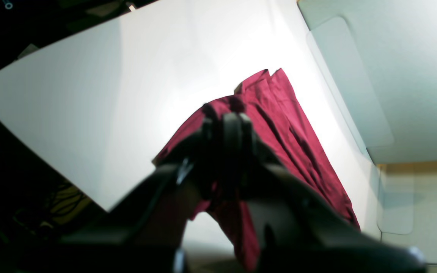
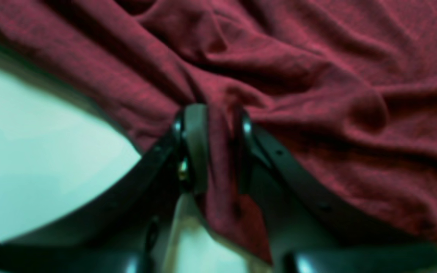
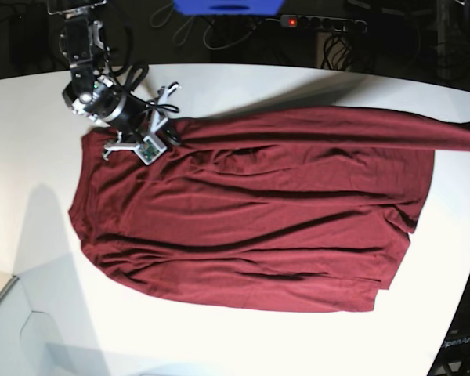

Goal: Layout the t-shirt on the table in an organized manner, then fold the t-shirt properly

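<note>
Looking down from the base view at a shirt spread nearly flat on the table, long axis running side to side across that view, with loose ripples along the same line and the near hem lying roughly straight. Found at the shirt's far corner on that view's left: the right pincer, low over the cloth. Up close in the right wrist view, a band of fabric passing between its two fingers, which stand a little apart; cannot tell whether clamped or merely loose around the fold. Gripped shut on the opposite far corner, in the left wrist view: the left pincer, with the fabric bunched at its tips, raised off the table and falling away beyond it in long pleats. Matches the base view, where the far edge runs taut as a raised ridge toward the right border and out of sight. So: far edge strung between the two arms, body of the shirt trailing toward the near side of the table from both. Judging by this, hinges on that line; drawing the two corners apart along the long axis should flatten the ridge, while lowering unevenly could skew it. Nearer the slack corner: the right arm.
</note>
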